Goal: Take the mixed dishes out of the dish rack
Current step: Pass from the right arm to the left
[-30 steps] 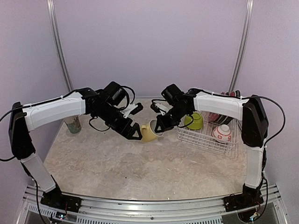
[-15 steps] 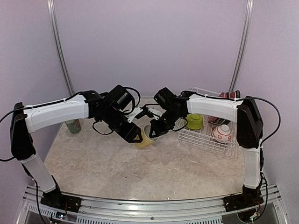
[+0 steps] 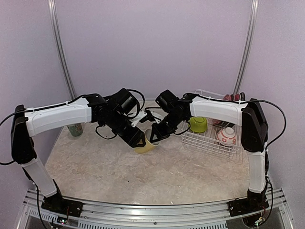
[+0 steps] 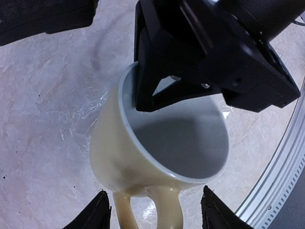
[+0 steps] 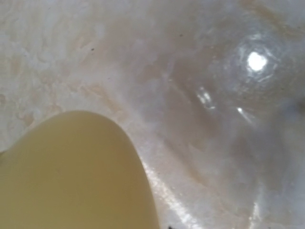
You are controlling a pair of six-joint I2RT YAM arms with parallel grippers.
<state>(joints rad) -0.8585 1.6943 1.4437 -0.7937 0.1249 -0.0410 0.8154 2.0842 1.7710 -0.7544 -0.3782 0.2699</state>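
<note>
I work in a robotics lab cell, not a real kitchen. My left arm (image 3: 57, 114) and right arm (image 3: 219, 107) are bolted to an aluminium rail (image 3: 157, 217) at the edge of a marble-look table (image 3: 167, 176). Plain lilac panels (image 3: 152, 43) and bare metal poles (image 3: 61, 47) wall it in, and a white wire dish rack (image 3: 209, 143) supplies the kitchen touch.

Handled yellow cup (image 3: 146, 143) hangs tilted, mouth upward, just left of the white wire rack (image 3: 206, 141). A green bowl (image 3: 198, 124) and a white-and-red bowl (image 3: 226, 136) sit inside the rack.
</note>
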